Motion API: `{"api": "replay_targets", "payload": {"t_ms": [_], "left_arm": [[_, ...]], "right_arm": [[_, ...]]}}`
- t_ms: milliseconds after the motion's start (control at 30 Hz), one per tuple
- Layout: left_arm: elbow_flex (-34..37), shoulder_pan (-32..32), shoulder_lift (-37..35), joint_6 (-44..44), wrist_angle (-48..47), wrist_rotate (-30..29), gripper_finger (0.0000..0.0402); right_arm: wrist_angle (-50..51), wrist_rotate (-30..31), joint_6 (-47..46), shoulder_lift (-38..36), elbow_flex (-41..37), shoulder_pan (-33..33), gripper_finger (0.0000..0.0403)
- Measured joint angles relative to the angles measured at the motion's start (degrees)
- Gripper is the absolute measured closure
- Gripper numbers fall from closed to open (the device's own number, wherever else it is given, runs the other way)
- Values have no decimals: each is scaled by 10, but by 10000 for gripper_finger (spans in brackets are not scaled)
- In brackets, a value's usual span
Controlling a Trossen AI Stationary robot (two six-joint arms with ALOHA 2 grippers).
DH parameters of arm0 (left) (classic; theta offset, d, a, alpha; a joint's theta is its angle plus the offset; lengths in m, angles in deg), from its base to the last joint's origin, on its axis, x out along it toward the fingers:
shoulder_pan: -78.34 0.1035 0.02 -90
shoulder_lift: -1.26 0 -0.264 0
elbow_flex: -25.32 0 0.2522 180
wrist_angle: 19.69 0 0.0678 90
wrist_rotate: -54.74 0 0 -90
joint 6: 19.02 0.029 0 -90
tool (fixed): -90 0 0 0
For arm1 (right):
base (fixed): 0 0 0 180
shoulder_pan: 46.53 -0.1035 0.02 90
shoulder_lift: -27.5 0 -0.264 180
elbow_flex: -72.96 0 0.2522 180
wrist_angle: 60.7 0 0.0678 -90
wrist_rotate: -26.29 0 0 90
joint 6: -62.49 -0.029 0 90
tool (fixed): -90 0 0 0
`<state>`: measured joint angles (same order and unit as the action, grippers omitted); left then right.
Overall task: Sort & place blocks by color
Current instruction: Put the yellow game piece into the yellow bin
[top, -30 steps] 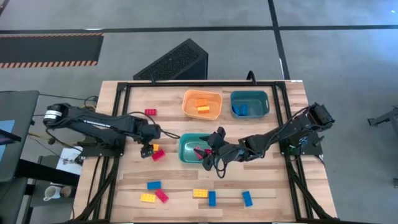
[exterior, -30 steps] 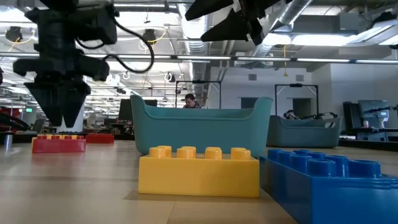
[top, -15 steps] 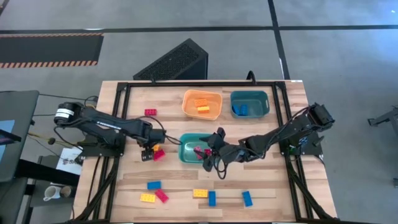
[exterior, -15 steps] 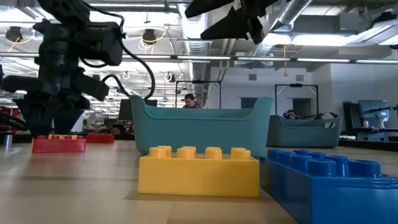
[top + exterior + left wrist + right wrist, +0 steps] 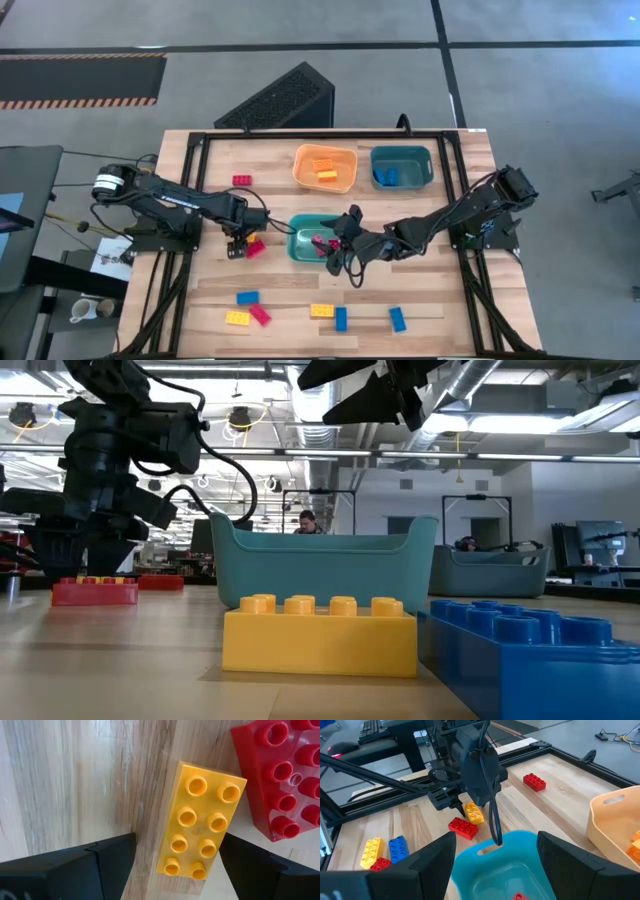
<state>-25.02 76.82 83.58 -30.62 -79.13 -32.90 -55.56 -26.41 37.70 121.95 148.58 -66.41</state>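
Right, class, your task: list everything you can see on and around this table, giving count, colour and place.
loose red blocks: three, red; one back left, one beside the left gripper, one front left
loose yellow blocks: three, yellow; one between the left gripper's fingers, two in front
loose blue blocks: three, blue; front row
orange bin: one, orange; back centre, yellowish blocks inside
teal bins: two, teal; back right holding blue, mid-table holding red
black box: one, black; floor behind table
left gripper: open, down at the yellow block
right gripper: open, over the mid-table bin
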Motion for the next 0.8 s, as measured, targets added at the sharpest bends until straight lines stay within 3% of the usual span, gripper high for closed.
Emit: {"api": "replay_targets", "payload": {"t_ms": [533, 800], "left_arm": [[1, 0, 1, -5, 1, 4, 135], [2, 0, 1, -12, 1, -8, 186]], "right_arm": [[-1, 0, -2, 0, 0, 0, 101], [-4, 0, -2, 0, 0, 0, 101]]}}
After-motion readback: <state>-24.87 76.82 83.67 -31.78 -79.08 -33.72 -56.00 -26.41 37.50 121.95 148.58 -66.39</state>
